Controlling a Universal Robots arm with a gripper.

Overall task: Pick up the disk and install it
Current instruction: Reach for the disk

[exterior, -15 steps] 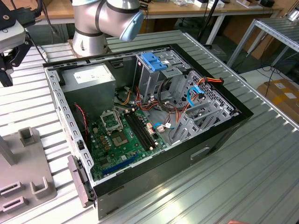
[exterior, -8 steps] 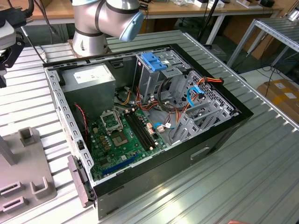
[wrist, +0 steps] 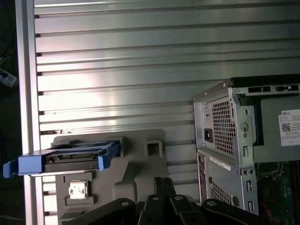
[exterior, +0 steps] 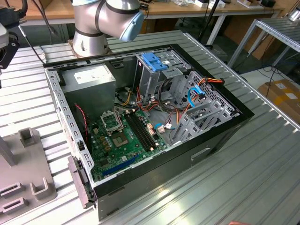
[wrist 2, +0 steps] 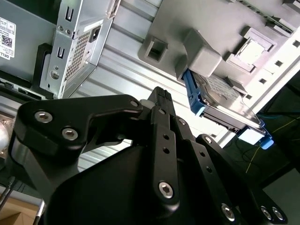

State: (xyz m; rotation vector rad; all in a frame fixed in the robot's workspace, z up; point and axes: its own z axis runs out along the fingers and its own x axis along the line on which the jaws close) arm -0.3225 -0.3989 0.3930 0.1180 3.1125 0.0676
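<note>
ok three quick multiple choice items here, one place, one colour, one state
1. The flat grey-metal disk in its blue plastic carrier rests: A on the grey moulded holder; B in a drawer; C on the floor.
2. The black computer case's large circuit board is: A red; B green; C white.
3. The case is: A closed; B upright; C open, on its side.
1 A, the first wrist view shows it on the holder; 2 B, green in the exterior view; 3 C, its insides show.

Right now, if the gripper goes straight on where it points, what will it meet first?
The gripper would probably meet the grey holder first, on its bare part beside the disk, not the disk; depth is unclear.
</note>
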